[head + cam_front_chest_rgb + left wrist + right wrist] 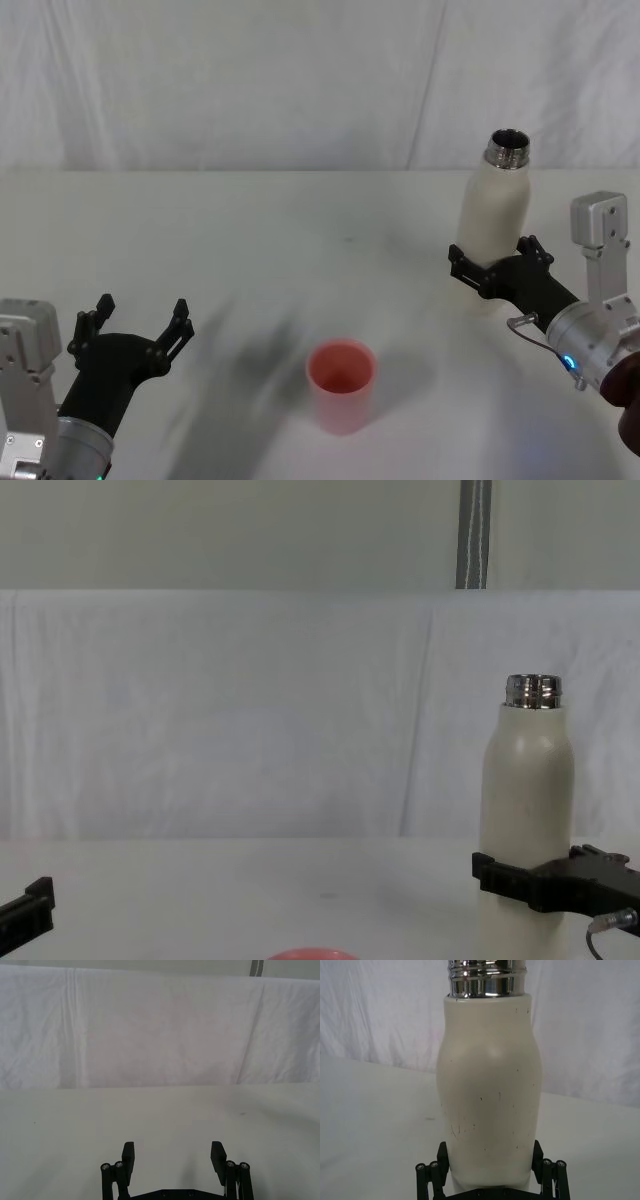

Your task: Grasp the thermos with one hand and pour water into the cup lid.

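Observation:
The thermos [495,210] stands upright at the table's right, cream-white with an uncapped steel neck; it looms large in the right wrist view [490,1085] and rises at the right of the chest view [527,780]. My right gripper [497,255] is open, its jaws spread wide on either side of the thermos's lower body [490,1152], close against its sides. The pink cup lid [341,375] stands mouth up at the table's front centre, its rim just showing [300,954]. My left gripper [141,310] hovers open at the front left, with nothing between its jaws [173,1152].
A white cloth hangs as a backdrop behind the table. Bare tabletop lies between the cup lid and the thermos, and between the cup lid and the left gripper.

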